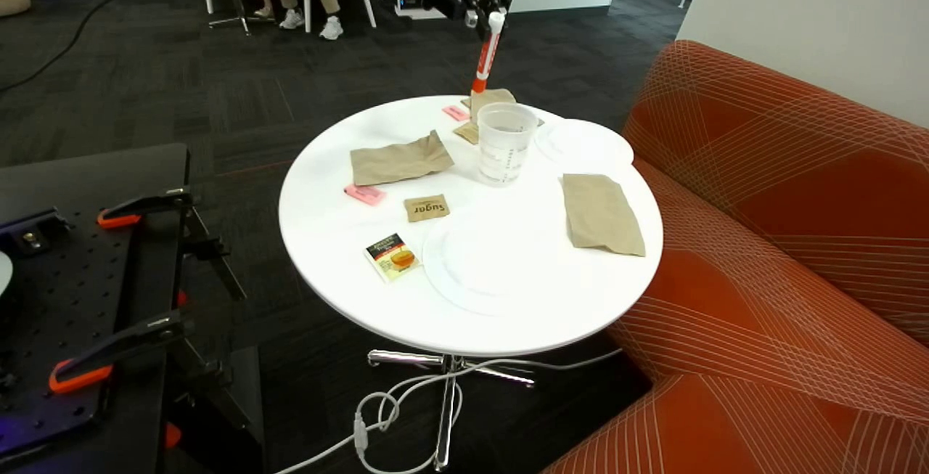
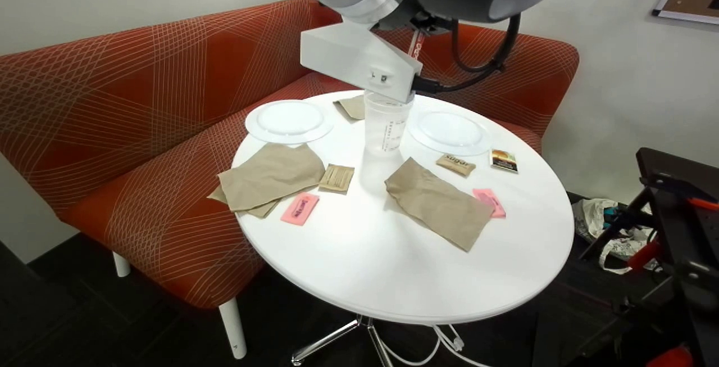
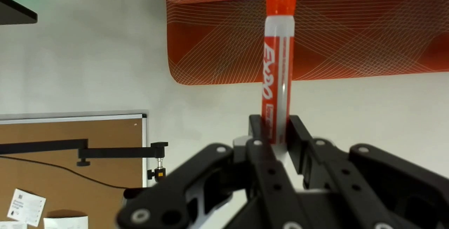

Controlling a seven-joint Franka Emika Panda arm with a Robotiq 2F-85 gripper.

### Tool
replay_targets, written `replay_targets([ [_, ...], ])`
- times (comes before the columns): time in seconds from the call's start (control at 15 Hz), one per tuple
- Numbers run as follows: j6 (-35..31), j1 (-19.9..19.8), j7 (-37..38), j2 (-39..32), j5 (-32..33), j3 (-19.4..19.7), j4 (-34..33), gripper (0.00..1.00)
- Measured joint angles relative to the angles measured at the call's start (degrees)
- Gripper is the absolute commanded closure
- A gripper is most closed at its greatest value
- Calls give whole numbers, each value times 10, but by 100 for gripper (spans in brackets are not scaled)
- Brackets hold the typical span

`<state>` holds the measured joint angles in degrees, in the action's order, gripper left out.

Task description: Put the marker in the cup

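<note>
The grasp appears complete; insertion and release remain. The black two-fingered gripper (image 3: pixel 274 128), higher than the translucent, wide-mouthed plastic cup (image 1: pixel 501 151), clasps the slim red-and-white marker (image 3: pixel 277 71), tilted, outside the cup, above rim level. Setting: patterned red-orange fabric sofa (image 1: pixel 762 256) beside a round white table (image 2: pixel 365 282); cup well inside its edge; brown paper napkins (image 2: pixel 272 179), one overhanging the edge; pink paper packets (image 2: pixel 300 208).

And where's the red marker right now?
The red marker is held in the gripper, slightly tilted. In an exterior view it shows near the top middle, just above and slightly left of the clear cup on the white table.
</note>
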<state>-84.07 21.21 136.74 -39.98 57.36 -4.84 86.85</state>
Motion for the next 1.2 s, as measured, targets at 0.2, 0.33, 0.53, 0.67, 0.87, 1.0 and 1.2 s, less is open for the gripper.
replay_targets([
  [0.2, -1, -6, -2, 0, 10, 4, -8, 95],
  [0.33, -3, -12, -4, -1, 17, 5, -12, 95],
  [0.53, -5, -22, -12, -6, 23, 8, -20, 95],
  [0.67, -6, -27, -21, -14, 23, 9, -27, 95],
  [0.87, -8, -34, -36, -31, 23, 10, -40, 95],
  [1.0, -8, -35, -40, -43, 23, 11, -49, 95],
  [1.2, -8, -36, -44, -61, 23, 11, -62, 95],
])
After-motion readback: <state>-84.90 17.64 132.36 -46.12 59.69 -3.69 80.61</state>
